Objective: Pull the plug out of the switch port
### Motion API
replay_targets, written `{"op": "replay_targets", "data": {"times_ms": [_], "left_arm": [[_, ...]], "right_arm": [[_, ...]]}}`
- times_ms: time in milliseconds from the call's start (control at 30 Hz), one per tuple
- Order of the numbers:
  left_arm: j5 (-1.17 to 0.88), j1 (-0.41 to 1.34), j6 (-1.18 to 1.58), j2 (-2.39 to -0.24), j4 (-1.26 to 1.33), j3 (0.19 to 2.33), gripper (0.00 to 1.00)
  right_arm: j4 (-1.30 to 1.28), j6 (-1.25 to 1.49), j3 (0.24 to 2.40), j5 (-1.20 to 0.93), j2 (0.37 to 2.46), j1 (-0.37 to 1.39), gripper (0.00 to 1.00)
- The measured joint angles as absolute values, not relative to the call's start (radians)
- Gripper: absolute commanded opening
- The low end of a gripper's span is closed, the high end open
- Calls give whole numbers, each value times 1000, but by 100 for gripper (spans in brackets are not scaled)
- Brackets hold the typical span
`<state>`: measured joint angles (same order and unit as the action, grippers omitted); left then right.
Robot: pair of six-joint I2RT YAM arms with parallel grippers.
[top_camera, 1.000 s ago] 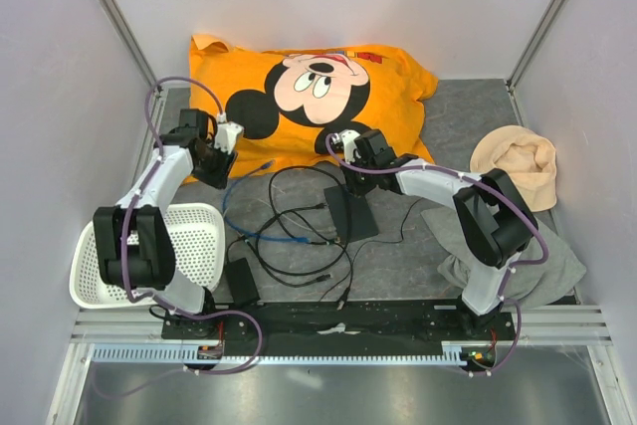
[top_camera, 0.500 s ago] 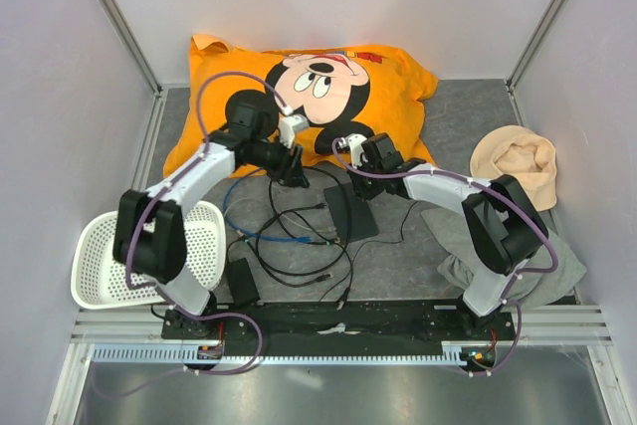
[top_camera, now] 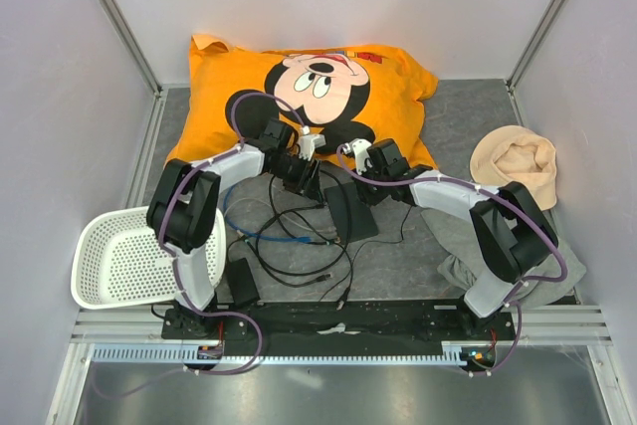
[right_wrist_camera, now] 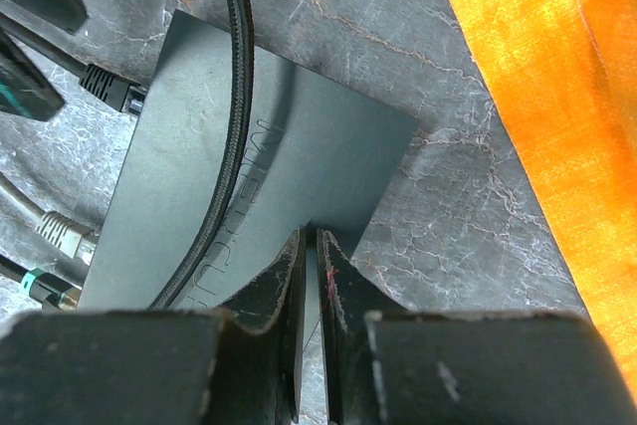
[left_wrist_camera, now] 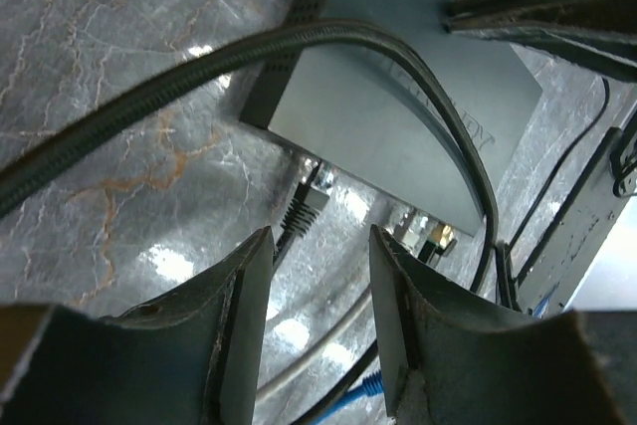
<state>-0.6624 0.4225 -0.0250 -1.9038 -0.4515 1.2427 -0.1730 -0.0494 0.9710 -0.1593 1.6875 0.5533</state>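
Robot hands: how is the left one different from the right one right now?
The left hand is partly open; the right hand is shut to a thin slit. The left hand points at a plug in the edge of the black box; the right hand sits over the box's flat top and seems to press on it. Both are dark two-finger hands at the same box.

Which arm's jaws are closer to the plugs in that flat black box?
Left. The left gripper, jaws open, hangs off the plugs; the right gripper, jaws shut, sits at the opposite edge of the box.
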Motion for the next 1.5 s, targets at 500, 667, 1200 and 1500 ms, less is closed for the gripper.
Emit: {"op": "replay_targets", "data": {"times_ms": [500,667,1200,1500], "left_arm": [[-665,434,5,-2014,-416,1299,47],[-684,434,4,-2023,-416,1305,46],[-729,434,-1,-2034,-420,1303,40],[-731,443,-16,-2036,-428,1295,34]], "right_arm": [[-176,-49,974,-161,1690,553,17],[-176,-49,974,-162,1690,553,18],[-177,-49,974,-166,1690,553,20],[-181,-50,977,-169,1692,553,21]]}}
